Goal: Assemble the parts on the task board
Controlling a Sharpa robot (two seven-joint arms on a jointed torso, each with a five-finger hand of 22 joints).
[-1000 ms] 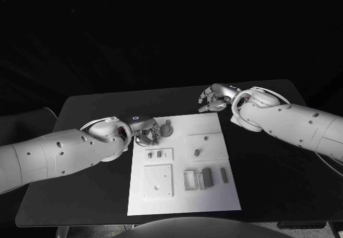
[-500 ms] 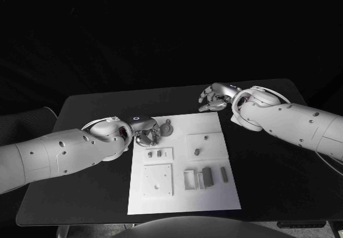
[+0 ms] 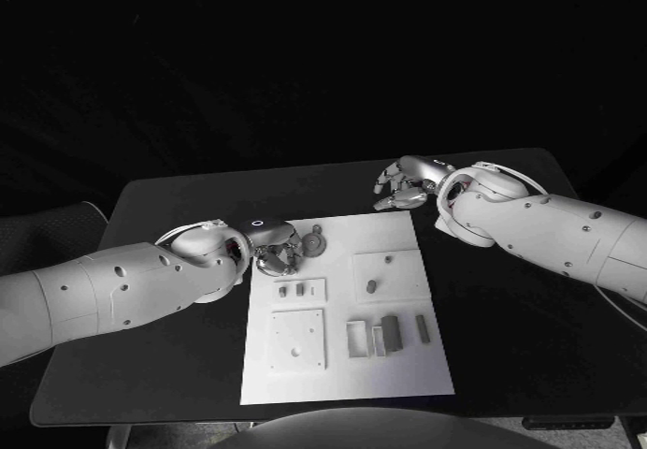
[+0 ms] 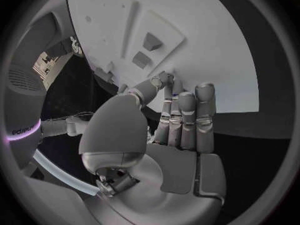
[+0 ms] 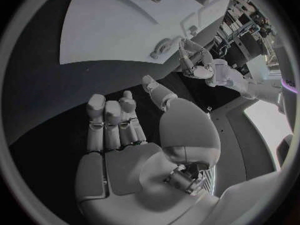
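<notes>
From my seat the task board (image 3: 405, 369) is a plain white plate in the middle of the black table (image 3: 162, 309), with small grey parts (image 3: 390, 334) near its front edge. My left hand (image 3: 280, 253) sits at the board's far left corner, beside a round grey part (image 3: 313, 244). My right hand (image 3: 402, 185) hovers off the far right corner, fingers loose, holding nothing.

A flat white rectangular task board (image 3: 405, 369) lies mid-counter, its long side running from the near edge to the far edge. On it small grey parts rest: a round piece (image 3: 313, 244) at its far left corner, upright bars (image 3: 391, 334) near its right edge.
</notes>
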